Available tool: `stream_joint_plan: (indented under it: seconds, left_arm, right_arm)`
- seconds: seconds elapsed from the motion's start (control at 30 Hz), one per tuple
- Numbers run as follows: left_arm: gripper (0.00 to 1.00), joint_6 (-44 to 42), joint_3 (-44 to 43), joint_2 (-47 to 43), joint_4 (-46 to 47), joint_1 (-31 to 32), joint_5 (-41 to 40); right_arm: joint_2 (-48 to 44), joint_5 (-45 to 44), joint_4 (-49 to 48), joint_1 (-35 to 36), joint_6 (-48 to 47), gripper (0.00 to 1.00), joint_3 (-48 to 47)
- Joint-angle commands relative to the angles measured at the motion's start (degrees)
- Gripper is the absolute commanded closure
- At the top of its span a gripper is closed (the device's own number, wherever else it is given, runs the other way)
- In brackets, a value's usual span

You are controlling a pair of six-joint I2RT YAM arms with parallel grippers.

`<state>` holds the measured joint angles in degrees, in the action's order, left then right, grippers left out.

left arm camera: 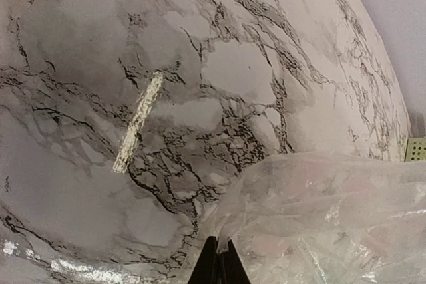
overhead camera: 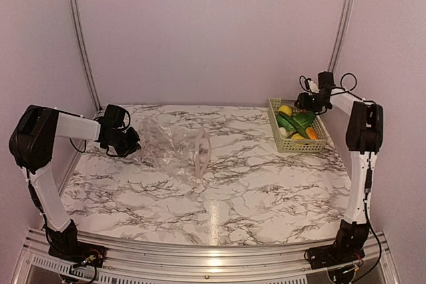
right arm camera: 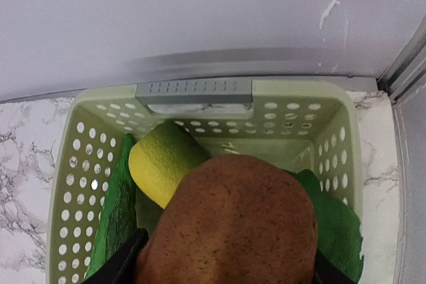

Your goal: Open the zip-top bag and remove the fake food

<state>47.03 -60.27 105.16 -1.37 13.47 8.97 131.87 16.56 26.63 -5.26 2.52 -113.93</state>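
Note:
The clear zip-top bag (overhead camera: 170, 144) lies crumpled on the marble table left of centre, its whitish zip strip (overhead camera: 200, 154) toward the middle. My left gripper (overhead camera: 133, 143) is shut on the bag's left edge. In the left wrist view the film (left arm camera: 333, 211) bunches between the closed gripper (left arm camera: 217, 254). My right gripper (overhead camera: 307, 102) is at the far end of the pale green basket (overhead camera: 273, 124). It is shut on a brown round piece (right arm camera: 233, 224) held over the basket (right arm camera: 193, 91). A yellow lemon (right arm camera: 160, 164), a long green pod (right arm camera: 116, 211) and leafy green (right arm camera: 336, 224) lie inside.
The basket stands at the back right, close to the rear wall and a metal frame post (overhead camera: 343, 24). In the top view it holds a lemon (overhead camera: 285, 110), green pieces (overhead camera: 299, 122) and an orange piece (overhead camera: 311, 133). The left wall is near my left arm.

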Motion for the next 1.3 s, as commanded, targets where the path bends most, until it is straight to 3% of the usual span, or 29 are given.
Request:
stream_joint_plan:
  seconds: [0.0, 0.13, 0.33, 0.47, 0.6, 0.7, 0.8, 0.83, 0.9, 0.93, 1.13, 1.27]
  left_arm:
    - [1.0, -1.1, -1.5, 2.1, -1.1, -0.6, 0.4]
    - [1.0, -1.8, -3.5, 3.3, -1.1, -0.7, 1.2]
    - [1.0, -3.9, -6.6, 5.0, -1.0, -0.7, 4.0]
    - [1.0, -7.6, -9.3, 5.7, -1.4, -0.7, 7.6]
    - [0.92, -13.5, -13.7, 6.8, -7.3, -0.6, 10.5]
    - [0.75, -17.7, -15.3, 5.8, -10.9, -0.6, 11.2]
    - [0.48, -21.8, -16.9, 3.7, -15.9, -0.6, 7.7]
    - [0.37, -22.7, -17.7, 2.9, -17.5, -0.6, 5.6]
    - [0.12, -24.2, -19.5, 1.2, -20.5, -0.6, 2.1]
    - [0.05, -25.5, -20.6, 0.2, -22.6, -0.6, 0.8]
    - [0.01, -29.8, -27.6, -6.1, -28.1, -0.4, -6.1]
    - [0.01, -31.9, -26.6, -11.8, -27.3, 1.5, -7.4]
  right_arm:
    - [6.3, -2.0, 3.1, 0.2, -0.9, 0.45, -11.5]
    - [9.0, -1.2, 4.3, 0.2, -0.6, 0.27, -16.0]
    - [5.6, -0.3, 4.7, 0.2, -0.3, 0.17, -15.9]
    - [1.2, 1.5, 4.8, 0.4, 0.0, 0.16, -12.8]
    - [-4.6, 3.5, 4.6, 2.0, -0.8, 0.14, -7.3]
    - [-9.5, 4.7, 4.4, 4.2, -1.8, 0.13, -2.9]
    - [-13.8, 5.9, 4.2, 7.0, -2.3, 0.1, 0.9]
    - [-15.3, 6.3, 4.0, 7.9, -2.3, 0.03, 2.4]
    - [-18.1, 6.5, 3.5, 9.4, -2.3, 0.01, 4.9]
    - [-19.6, 6.3, 3.5, 9.9, -2.3, 0.01, 6.0]
    - [-30.4, 7.1, 0.4, 12.3, -1.4, 0.01, 16.6]
    - [-39.1, 7.2, -2.4, 13.6, -0.8, 0.01, 26.3]
